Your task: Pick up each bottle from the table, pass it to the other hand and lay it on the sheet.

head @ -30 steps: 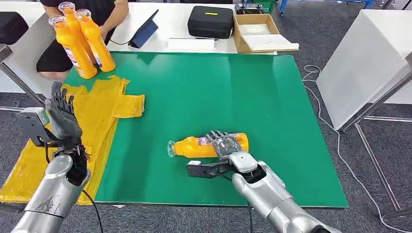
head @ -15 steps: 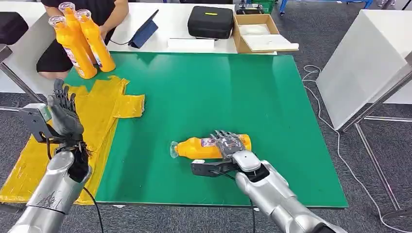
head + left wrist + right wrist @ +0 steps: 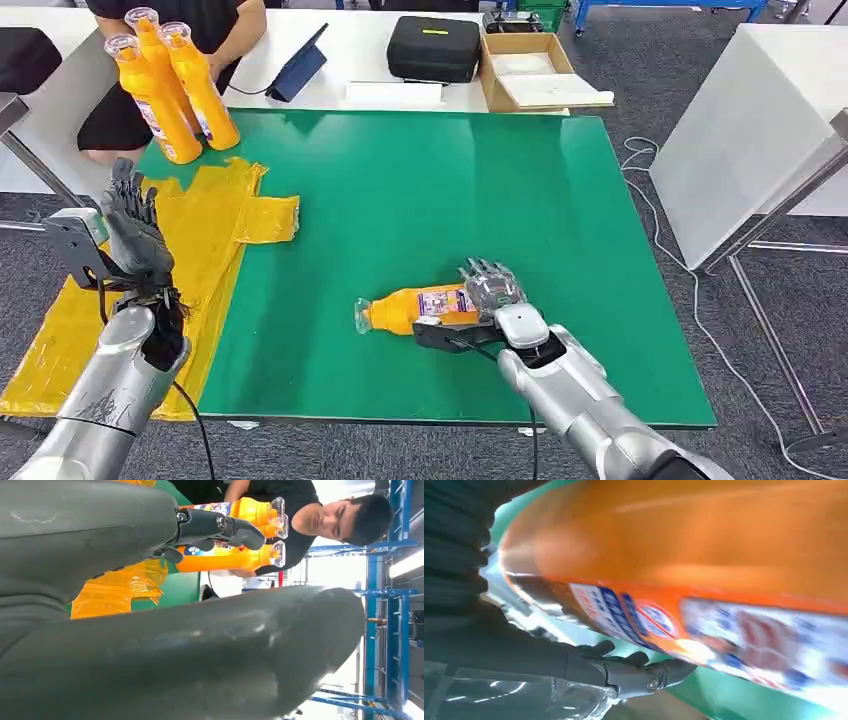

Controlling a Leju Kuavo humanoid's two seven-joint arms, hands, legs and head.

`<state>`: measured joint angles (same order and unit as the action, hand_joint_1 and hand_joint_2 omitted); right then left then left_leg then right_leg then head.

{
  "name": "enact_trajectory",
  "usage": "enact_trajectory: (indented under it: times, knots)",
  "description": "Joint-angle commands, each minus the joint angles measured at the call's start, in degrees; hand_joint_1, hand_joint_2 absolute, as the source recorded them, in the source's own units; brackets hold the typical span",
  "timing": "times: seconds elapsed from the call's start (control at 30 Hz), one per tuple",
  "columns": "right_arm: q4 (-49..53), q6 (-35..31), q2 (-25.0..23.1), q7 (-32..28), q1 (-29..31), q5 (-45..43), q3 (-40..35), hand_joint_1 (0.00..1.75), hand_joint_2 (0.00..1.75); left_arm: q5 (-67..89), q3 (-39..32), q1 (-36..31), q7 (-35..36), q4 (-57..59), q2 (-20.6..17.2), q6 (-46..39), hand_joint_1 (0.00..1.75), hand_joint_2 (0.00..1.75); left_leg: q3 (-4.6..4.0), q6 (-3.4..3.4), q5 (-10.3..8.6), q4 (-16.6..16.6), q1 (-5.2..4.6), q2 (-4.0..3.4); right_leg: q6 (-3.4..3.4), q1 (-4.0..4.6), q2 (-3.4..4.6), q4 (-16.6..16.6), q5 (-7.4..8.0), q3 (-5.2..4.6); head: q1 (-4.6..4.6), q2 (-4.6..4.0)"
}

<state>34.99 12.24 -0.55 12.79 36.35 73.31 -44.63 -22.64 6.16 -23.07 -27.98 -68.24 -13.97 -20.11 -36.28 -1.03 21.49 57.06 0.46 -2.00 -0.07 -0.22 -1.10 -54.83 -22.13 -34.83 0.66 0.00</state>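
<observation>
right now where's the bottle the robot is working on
In the head view the orange bottle lies on its side near the front edge of the green mat, right of centre, with the right hand at its base end and its cap pointing toward the yellow sheet.

left hand (image 3: 137, 243) raised, fingers apart, right hand (image 3: 492, 292) at the bottle

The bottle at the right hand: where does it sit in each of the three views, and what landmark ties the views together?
Head view: the bottle lies sideways on the green mat, low centre, with the right hand at its base end.
Left wrist view: not in it; the bottles there are the standing ones.
Right wrist view: the bottle fills the upper frame, close and blurred.
Shared landmark: the green mat.
</observation>
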Motion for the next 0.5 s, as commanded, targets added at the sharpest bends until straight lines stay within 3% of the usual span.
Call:
enact_trajectory:
  times: [0.03,0.5]
  knots:
    - [-0.1,1.0,4.1,1.8,-3.2,1.9,3.5,1.75,1.75,-0.1,0.6,-1.7,0.0,3.5,0.9,0.4,0.0,0.0,0.18,0.07,0.0,-0.1,-0.05,0.43,0.0,-0.08,-0.2,0.1,-0.09,0.24,0.0,0.0]
    - [0.0,1.0,3.3,0.0,-5.0,2.2,6.8,1.75,1.75,-0.2,1.4,-3.3,-0.2,5.3,1.1,1.0,0.0,0.0,0.3,0.1,0.04,-0.2,-0.16,0.58,0.02,-0.13,-0.26,0.0,-0.16,0.3,0.0,0.0]
